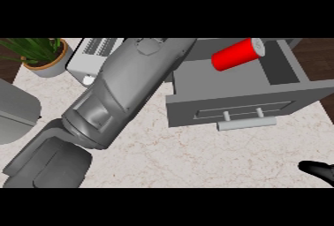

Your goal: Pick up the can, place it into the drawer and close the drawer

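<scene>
Rising from the lower left corner, the left forearm (124,88) slants up and to the right across the table (195,154), its far end reaching the top of the view just left of the drawer. The left robot hand lies beyond that end and does not show, so I cannot tell whether it is wide, narrow or holding anything. A grey rounded object (16,110) sits at the left edge. Above it, a potted plant (39,50) stands in the top left corner. Just right of the plant is a white appliance (91,57), partly covered by the forearm.

Right of the arm, the grey drawer (195,101) stands pulled open, its front panel and handle (244,122) facing the lower edge. The red can (235,55) is inside the drawer, near its back and towards the right wall, apart from the forearm. It is tipped on its side. Bare table spreads below the drawer front.

At the lower right edge only a black sliver of the right robot hand (320,171) shows, well apart from the handle. I cannot tell its state.
</scene>
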Robot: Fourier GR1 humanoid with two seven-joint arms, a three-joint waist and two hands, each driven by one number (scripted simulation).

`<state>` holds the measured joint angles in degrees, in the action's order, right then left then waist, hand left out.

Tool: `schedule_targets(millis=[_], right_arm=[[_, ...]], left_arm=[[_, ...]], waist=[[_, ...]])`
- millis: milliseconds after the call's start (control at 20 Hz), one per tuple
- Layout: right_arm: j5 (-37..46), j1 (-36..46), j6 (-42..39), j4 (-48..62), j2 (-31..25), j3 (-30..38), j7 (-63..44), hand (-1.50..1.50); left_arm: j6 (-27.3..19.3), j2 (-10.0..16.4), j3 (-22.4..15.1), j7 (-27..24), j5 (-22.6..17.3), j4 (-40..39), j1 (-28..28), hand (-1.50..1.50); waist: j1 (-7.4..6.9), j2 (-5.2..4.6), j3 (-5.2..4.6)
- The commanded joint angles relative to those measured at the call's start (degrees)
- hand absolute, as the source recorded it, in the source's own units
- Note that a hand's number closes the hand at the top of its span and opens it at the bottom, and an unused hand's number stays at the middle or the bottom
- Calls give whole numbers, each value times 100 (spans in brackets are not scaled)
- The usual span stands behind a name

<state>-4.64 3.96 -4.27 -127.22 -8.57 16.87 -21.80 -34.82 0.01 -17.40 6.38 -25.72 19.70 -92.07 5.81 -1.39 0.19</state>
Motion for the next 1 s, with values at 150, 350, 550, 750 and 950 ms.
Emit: schedule_targets(millis=[150, 350, 550, 750, 950], right_arm=[[578, 101, -112, 109, -165, -250, 383, -150], [704, 38, -388, 78, -433, -272, 689, -150], [1416, 745, -422, 272, -861, -630, 524, -150], [2445, 662, -325, 646, -920, -1097, 1032, -150], [3295, 985, -130, 1164, -973, -1584, 1257, -150]], left_arm=[[-325, -1, -195, -248, -237, -153, -105, -150], [-286, -1, -52, -324, -455, -260, -109, -150], [-261, -1, -66, -378, -720, -93, -25, -150], [-283, -1, 69, -546, -896, -42, -115, -150], [-203, -1, 65, -714, -985, -128, 1, -150]], waist=[[97, -54, 6], [102, -42, 6], [-11, -46, -6], [-144, -23, -6], [-260, -25, -9]])
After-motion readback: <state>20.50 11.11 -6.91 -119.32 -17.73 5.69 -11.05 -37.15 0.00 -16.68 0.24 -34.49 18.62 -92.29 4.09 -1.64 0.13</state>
